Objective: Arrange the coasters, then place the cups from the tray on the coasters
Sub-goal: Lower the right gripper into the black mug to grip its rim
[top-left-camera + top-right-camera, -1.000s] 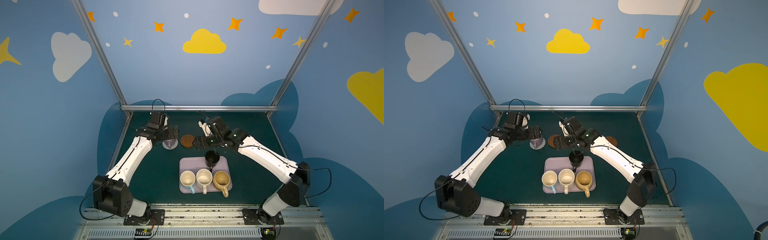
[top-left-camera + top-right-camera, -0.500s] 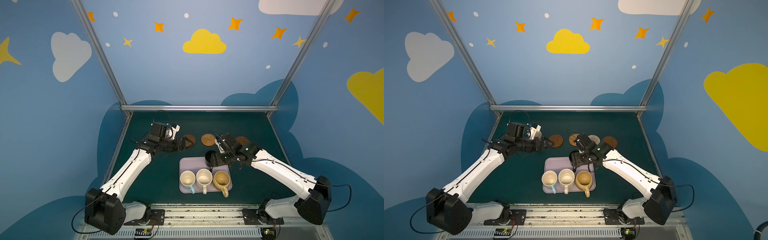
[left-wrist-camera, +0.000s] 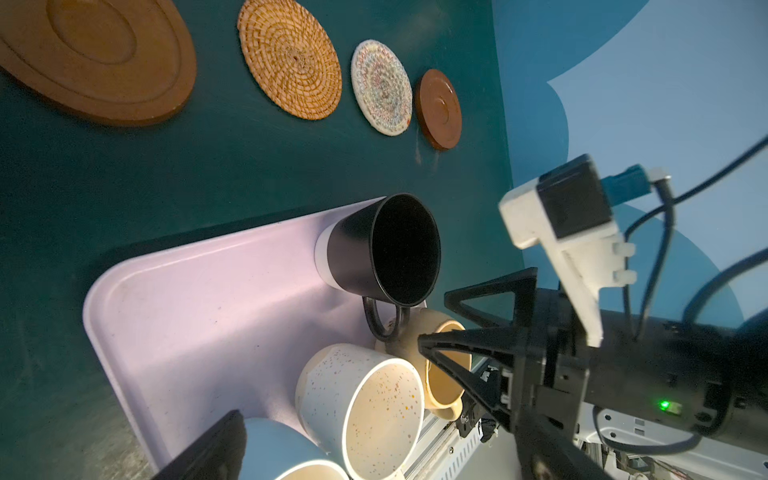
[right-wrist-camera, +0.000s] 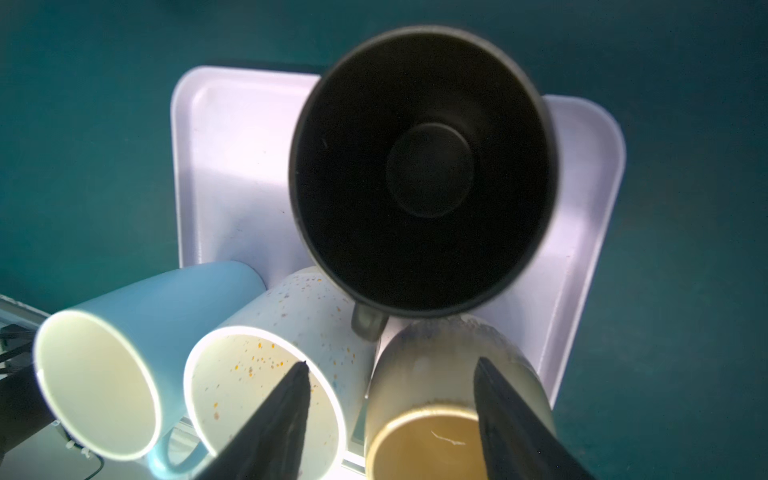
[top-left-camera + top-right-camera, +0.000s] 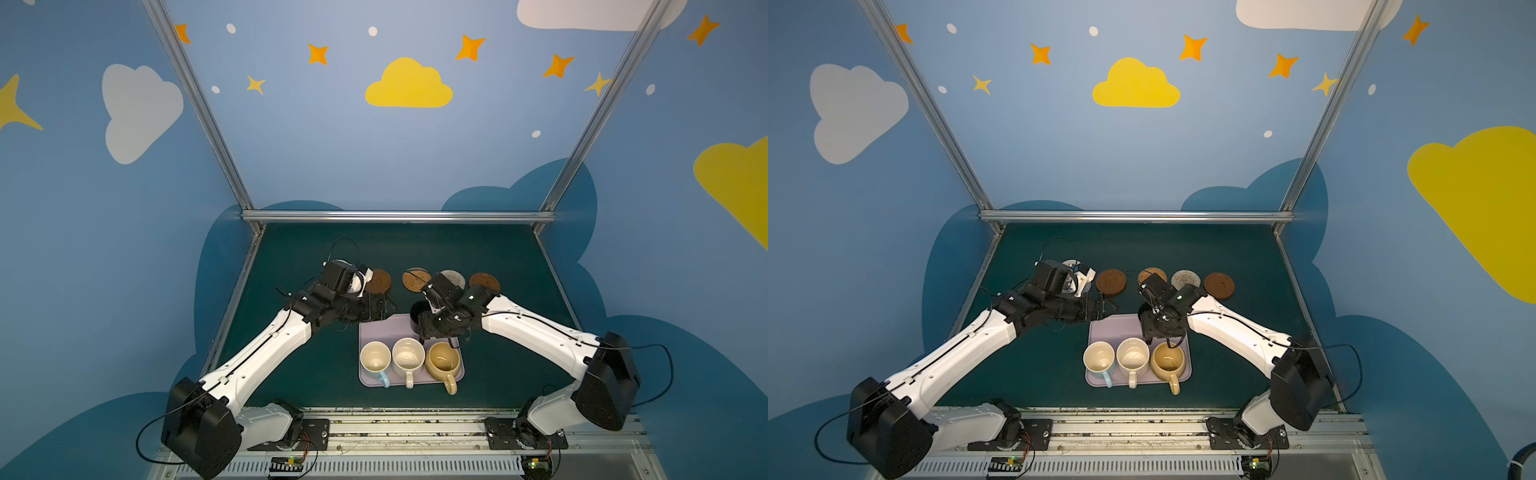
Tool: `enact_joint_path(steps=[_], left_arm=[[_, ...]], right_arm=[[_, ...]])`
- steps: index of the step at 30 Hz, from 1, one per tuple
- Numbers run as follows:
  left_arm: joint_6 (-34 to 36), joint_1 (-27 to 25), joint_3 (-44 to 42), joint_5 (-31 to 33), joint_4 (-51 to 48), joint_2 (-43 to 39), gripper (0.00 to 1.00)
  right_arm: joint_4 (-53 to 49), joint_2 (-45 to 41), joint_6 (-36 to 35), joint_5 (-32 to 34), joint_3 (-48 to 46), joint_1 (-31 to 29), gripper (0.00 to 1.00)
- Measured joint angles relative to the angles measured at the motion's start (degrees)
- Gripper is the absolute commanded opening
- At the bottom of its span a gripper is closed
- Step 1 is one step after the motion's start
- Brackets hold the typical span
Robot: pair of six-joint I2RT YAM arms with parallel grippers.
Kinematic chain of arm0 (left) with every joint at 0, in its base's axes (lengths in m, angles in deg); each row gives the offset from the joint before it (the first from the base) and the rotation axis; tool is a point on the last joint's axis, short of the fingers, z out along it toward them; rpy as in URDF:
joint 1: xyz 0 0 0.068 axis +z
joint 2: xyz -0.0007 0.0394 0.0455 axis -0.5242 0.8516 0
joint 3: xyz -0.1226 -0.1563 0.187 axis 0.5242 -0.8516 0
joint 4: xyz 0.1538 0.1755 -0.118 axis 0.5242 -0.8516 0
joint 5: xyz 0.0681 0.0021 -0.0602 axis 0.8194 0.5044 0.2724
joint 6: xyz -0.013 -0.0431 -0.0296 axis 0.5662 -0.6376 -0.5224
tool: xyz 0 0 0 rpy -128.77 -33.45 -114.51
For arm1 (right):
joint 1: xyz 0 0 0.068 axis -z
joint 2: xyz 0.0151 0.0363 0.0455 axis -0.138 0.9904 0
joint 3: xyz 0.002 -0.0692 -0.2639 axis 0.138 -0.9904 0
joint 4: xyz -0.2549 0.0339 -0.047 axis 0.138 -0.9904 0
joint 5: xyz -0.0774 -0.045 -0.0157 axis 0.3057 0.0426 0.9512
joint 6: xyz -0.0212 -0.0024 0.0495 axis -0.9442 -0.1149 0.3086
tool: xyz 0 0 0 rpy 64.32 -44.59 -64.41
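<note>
The lilac tray (image 5: 376, 330) holds the black cup (image 4: 419, 174) at the back and the light blue cup (image 5: 375, 357), speckled cream cup (image 5: 408, 354) and mustard cup (image 5: 444, 358) in front. My right gripper (image 4: 390, 368) hangs open over the tray, and the black cup's handle (image 4: 368, 324) lies just past its tips. My left gripper (image 5: 380, 309) is open and empty by the tray's back left corner. Behind the tray lie a brown coaster (image 5: 378, 281), an orange woven coaster (image 5: 415, 279), a pale woven coaster (image 5: 453, 276) and another brown coaster (image 5: 484, 282). The lilac cup is hidden.
The dark green table runs to a metal rail (image 5: 399, 216) at the back and blue walls at both sides. In the left wrist view the right arm's white camera mount (image 3: 573, 245) stands close over the cups.
My right gripper has dropped lower behind the black cup's handle and its jaws have narrowed. My left arm has pulled away from the far left coaster towards the tray.
</note>
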Motion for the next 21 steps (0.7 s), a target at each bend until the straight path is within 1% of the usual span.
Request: enact_joint_path(steps=[4, 12, 21], left_arm=[[-1.5, -0.1, -2.3, 0.1, 1.3, -0.1, 0.99], [-1.9, -0.4, -2.4, 1.0, 1.3, -0.1, 0.99], [-2.2, -0.4, -2.6, 0.9, 2.4, -0.1, 1.00]], right_arm=[[-0.2, 2.3, 0.9, -0.1, 0.3, -0.5, 0.55], [-0.1, 3.3, 2.1, 1.6, 0.3, -0.5, 0.46], [1.9, 4.2, 2.1, 2.9, -0.3, -0.6, 0.38]])
